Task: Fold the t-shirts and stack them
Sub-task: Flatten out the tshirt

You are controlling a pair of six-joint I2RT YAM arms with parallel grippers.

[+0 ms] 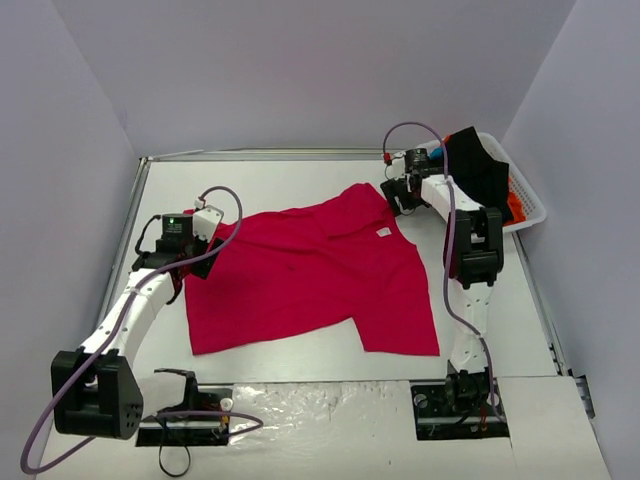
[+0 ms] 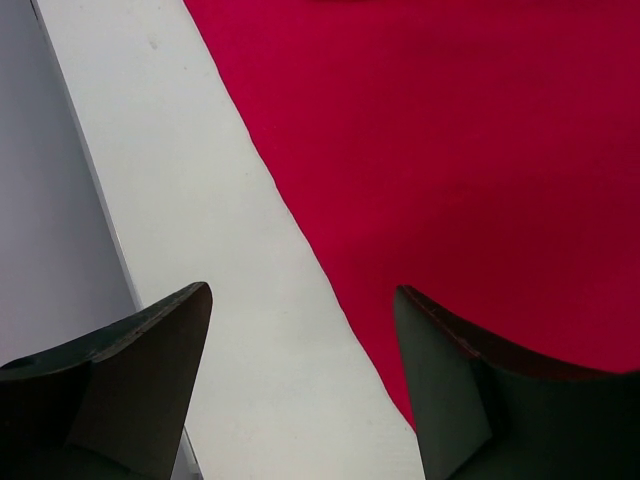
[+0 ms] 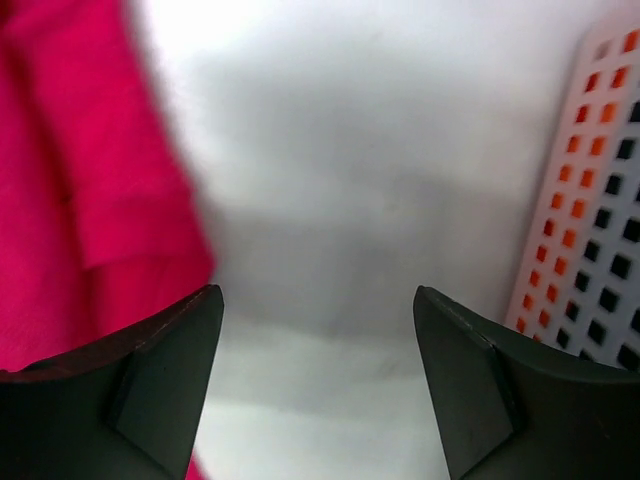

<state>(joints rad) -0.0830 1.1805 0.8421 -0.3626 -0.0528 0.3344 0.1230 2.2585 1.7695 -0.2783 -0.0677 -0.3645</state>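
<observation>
Red shirt: we saw the red t-shirt [image 1: 310, 275] spread out across the middle of the surface [image 1: 280, 185], mostly flat, a bit rumpled around the collar.
Neck label: the little white neck label [image 1: 383, 232] sat toward the far right of the shirt, facing up.
Shirt outline: the near edge wasn't straight. The right part reached closer to the arm bases than the left part, so there was a step in it.
Left gripper: the left gripper [image 2: 302, 295] was at the shirt's left edge, spread apart with nothing between the jaws. In its wrist view one finger was over bare surface and the other over red cloth, with the shirt's edge running diagonally between them. It was above the cloth, not touching it.
Right gripper: the right gripper [image 3: 318, 292] was at the shirt's far right corner, between the shirt and the basket [image 1: 528, 205]. It was spread apart too, gripping nothing, with only bare surface in the gap. That wrist view was blurry.
Basket: white with square holes, it sat at the far right corner of the surface, with a black t-shirt [image 1: 480, 165] draped over it and some orange cloth [image 1: 515, 205] inside.
Stack: nothing was folded that we could see.
</observation>
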